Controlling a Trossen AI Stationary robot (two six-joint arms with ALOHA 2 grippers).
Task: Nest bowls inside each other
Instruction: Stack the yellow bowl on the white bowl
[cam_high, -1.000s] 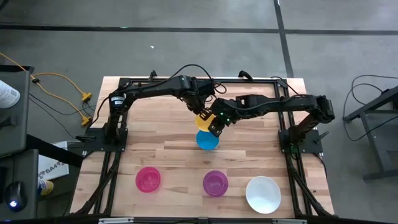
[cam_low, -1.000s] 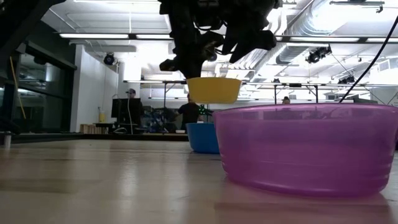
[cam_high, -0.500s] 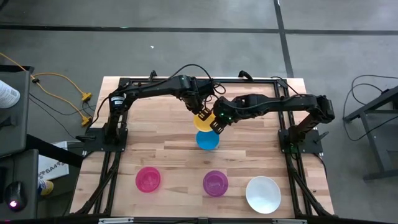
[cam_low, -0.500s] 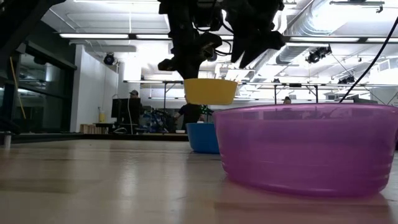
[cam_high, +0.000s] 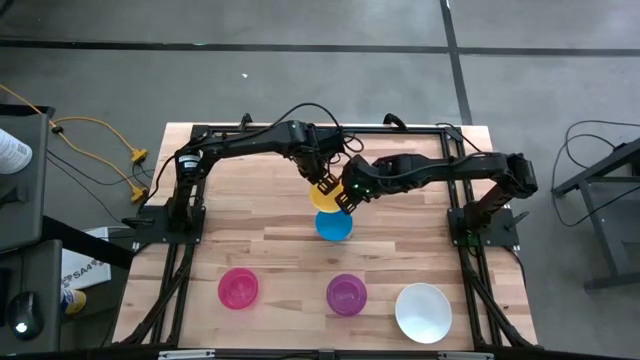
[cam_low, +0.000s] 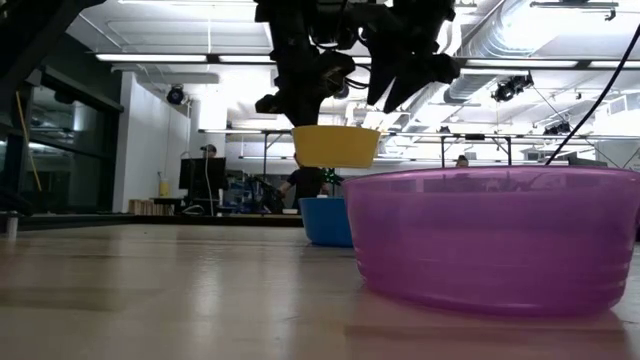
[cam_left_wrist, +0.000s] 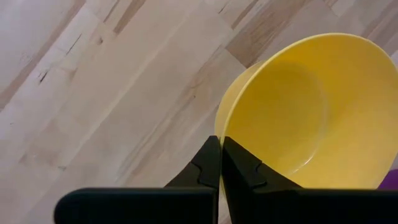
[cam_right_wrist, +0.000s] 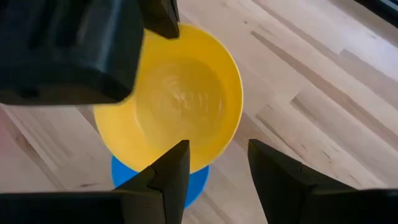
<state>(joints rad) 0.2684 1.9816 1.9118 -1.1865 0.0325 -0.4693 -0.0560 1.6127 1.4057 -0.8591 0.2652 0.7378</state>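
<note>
Yellow bowl (cam_high: 325, 196) is up in the air over the middle of the table (cam_high: 270, 250), pinched at its rim by my left gripper (cam_left_wrist: 220, 163), fingers shut tight on the edge. Low view shows it hanging clear above the blue bowl (cam_low: 325, 221), not touching it. From overhead the yellow one overlaps the blue bowl's far edge, so it's only partly lined up over it. My right gripper (cam_right_wrist: 214, 169) is just beside the yellow bowl's near-right rim, fingers partly open with a gap between them, holding nothing; through that wrist view I see the yellow bowl's inside and a sliver of blue under it. Blue bowl sits flat on the wood at table centre. Near the front edge, three more in a row: pinkish-red bowl (cam_high: 238, 288) on the left, purple bowl (cam_high: 346, 293) in the middle, white bowl (cam_high: 423, 311) on the right, bigger than the others, all apart from each other and upright. Purple one fills the foreground of the low view. People in the room behind, far off.
</note>
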